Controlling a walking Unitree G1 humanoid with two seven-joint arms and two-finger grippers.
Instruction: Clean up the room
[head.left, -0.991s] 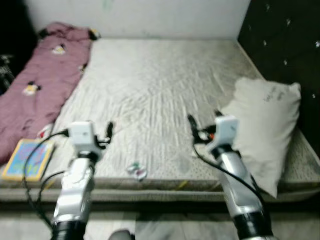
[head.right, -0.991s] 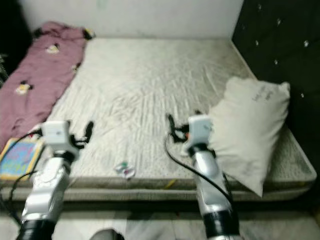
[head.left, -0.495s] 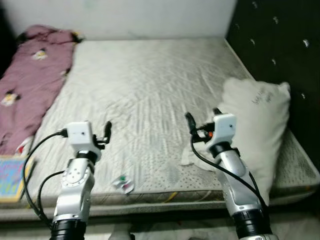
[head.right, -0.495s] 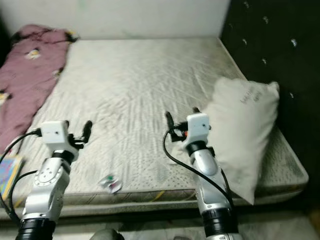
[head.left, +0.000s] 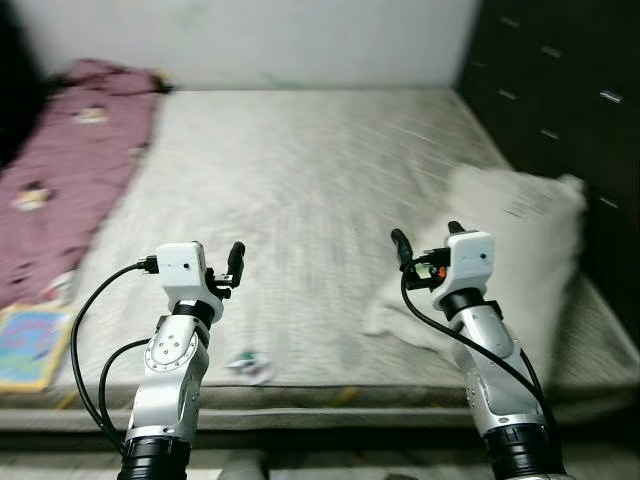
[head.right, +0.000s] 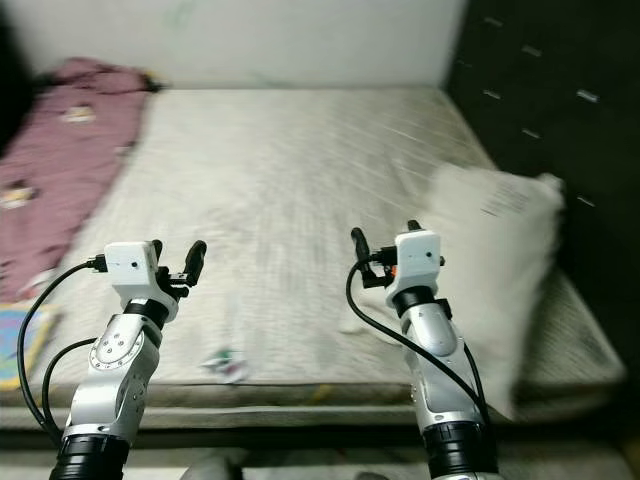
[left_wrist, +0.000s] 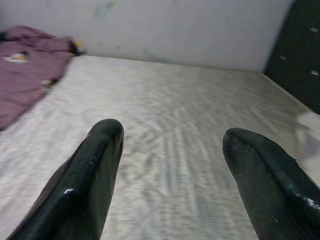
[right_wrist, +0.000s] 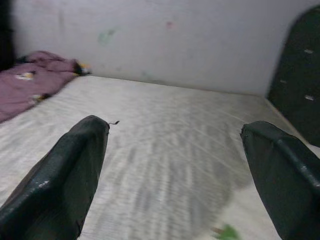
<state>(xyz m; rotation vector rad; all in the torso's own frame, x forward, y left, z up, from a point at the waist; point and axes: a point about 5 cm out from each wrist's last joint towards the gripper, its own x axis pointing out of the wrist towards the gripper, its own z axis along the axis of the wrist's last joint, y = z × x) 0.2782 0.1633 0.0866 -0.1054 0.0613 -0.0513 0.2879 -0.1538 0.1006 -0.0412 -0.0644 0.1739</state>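
On the mattress (head.left: 300, 190) front edge, small, apparently crumpled wrapper (head.left: 250, 364).

The bed (head.left: 300, 180) carries a pillow (head.left: 520, 250) by the headboard (head.left: 560, 100) — far from it, a purple blanket (head.left: 70, 170), a book (head.left: 30, 345); a wrapper (head.left: 250, 365) between.

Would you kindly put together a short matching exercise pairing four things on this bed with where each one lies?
Things:
1. pillow
2. purple blanket
3. colourful book
4. small wrapper

Places:
A. along the bed's left side, reaching the far corner
B. near front edge, between the two arms
C. right side, by the dark headboard
D. front left corner of the mattress

Pairs: 1-C, 2-A, 3-D, 4-B
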